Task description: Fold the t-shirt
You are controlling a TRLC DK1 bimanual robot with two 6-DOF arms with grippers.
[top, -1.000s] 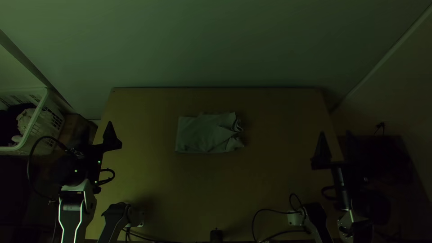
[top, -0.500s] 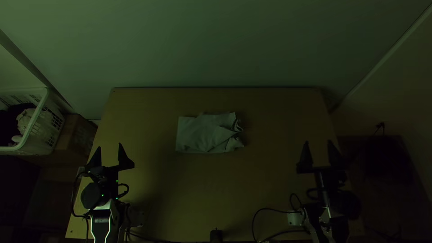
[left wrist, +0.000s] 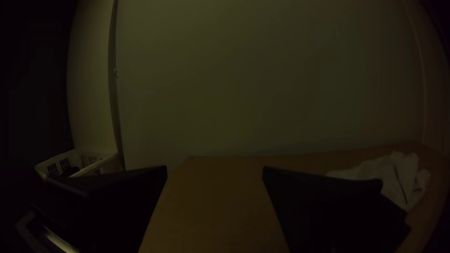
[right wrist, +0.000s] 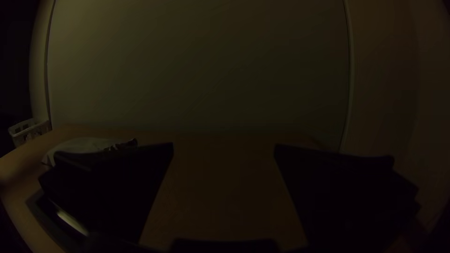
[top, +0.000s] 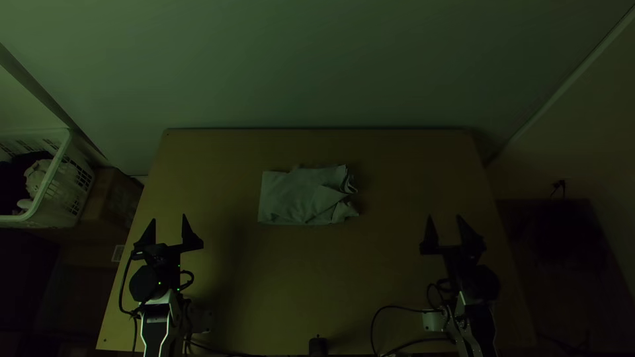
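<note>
Left gripper (top: 169,217) and right gripper (top: 444,215) gape, and a white basket (top: 69,192) holds seemingly pale cloth (top: 38,175).

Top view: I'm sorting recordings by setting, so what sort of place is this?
Probably a room set up for robot practice: the left arm and right arm stand at a wooden table, a roughly folded shirt lies on it, and a white basket holding fabric sits off its left side.
</note>
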